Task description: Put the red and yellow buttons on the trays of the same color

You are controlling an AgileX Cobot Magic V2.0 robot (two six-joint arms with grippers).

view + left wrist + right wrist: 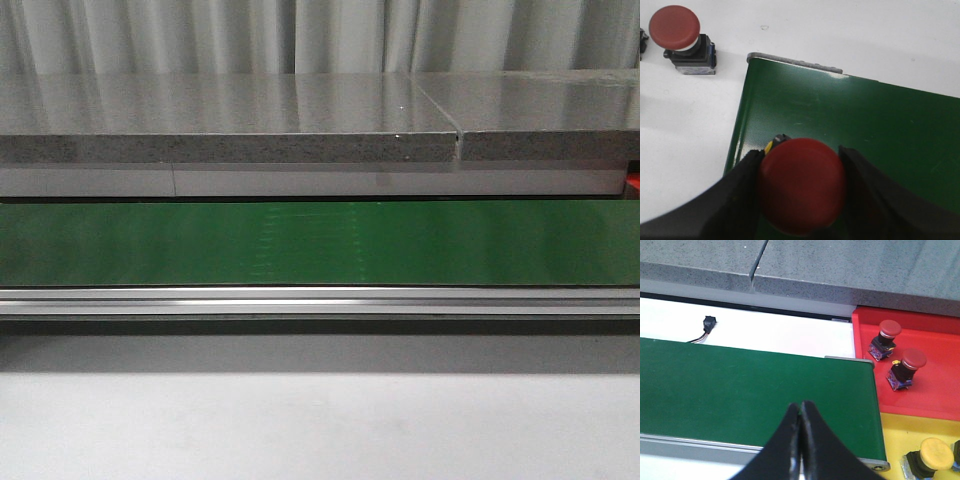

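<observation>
Above the green conveyor belt (850, 120), the left gripper (801, 192) pinches a red button (802, 192), while the red tray (935, 390) lies nearer the right gripper (801, 412), fingers pressed together.

Grey curtain (300, 35) hangs behind grey stone counter (230, 120).

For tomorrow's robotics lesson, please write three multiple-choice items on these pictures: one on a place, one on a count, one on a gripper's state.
1. Where does the spare red button beside the belt stand?
A. white table B. red tray C. yellow tray

2. How many buttons are on the red tray?
A. none B. two C. four

3. What is the right gripper's state?
A. open B. shut, empty C. shut on a yellow button

Key: 1 A, the spare red button stands on the white table. 2 B, two sit on the red tray. 3 B, the right gripper shows fingers together, nothing between.
</observation>
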